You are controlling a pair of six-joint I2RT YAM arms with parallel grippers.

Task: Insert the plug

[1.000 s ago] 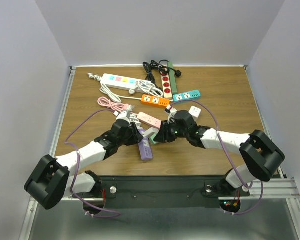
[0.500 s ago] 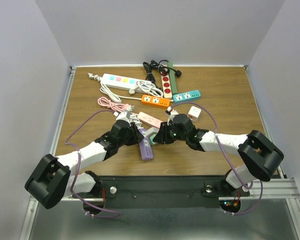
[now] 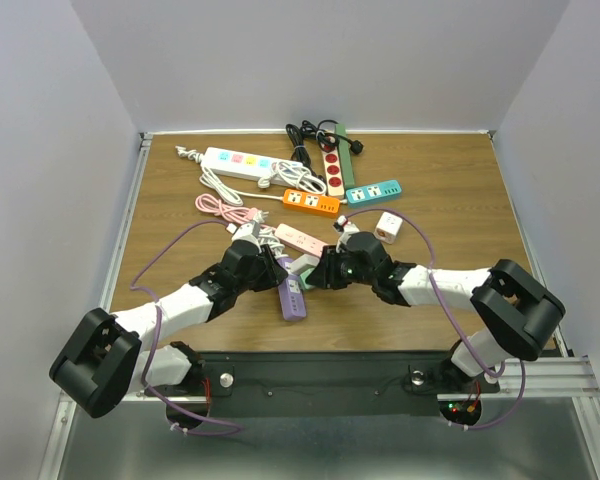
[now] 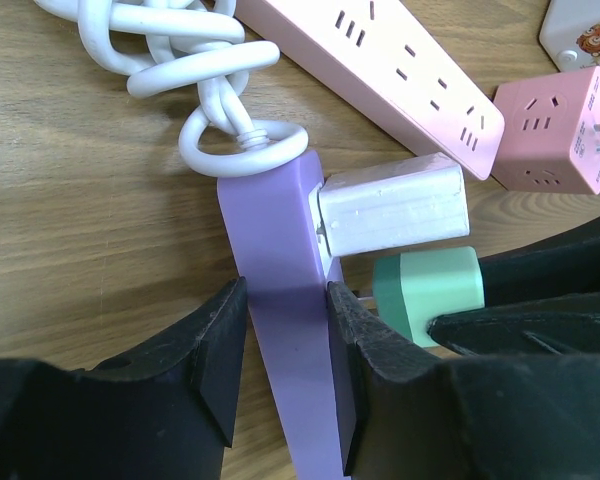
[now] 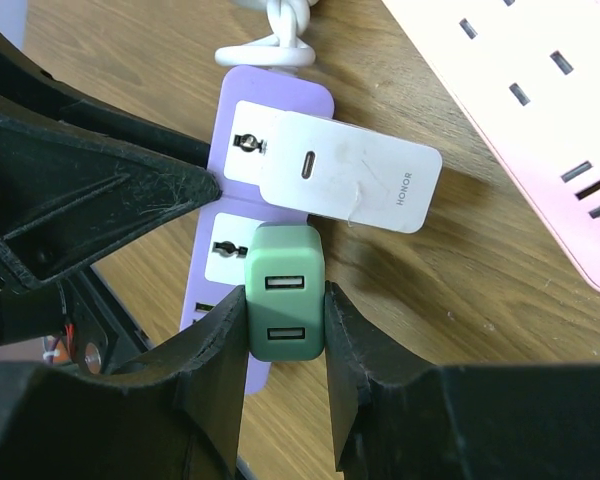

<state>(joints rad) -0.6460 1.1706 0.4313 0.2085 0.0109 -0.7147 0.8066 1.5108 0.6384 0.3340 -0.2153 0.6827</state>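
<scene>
A purple power strip (image 3: pixel 291 297) lies near the table's front centre, also in the left wrist view (image 4: pixel 280 300) and the right wrist view (image 5: pixel 230 200). A white charger (image 4: pixel 393 204) is plugged into it. My left gripper (image 4: pixel 278 350) is shut on the strip's sides. My right gripper (image 5: pixel 285 340) is shut on a green USB plug (image 5: pixel 285 290), also seen in the left wrist view (image 4: pixel 427 291). The plug sits at the strip's second socket, its prongs (image 4: pixel 363 294) at the strip's face with a short length showing.
A pink power strip (image 4: pixel 380 60) and a pink cube adapter (image 4: pixel 558 135) lie just beyond. A coiled white cable (image 4: pixel 170 40) touches the purple strip's end. White, orange, teal and red strips (image 3: pixel 310 175) crowd the table's back. A small white adapter (image 3: pixel 387 226) sits right.
My right gripper has stayed shut on the green plug at the purple strip. The small white adapter behind it has stayed in place. The left arm has stayed still.
</scene>
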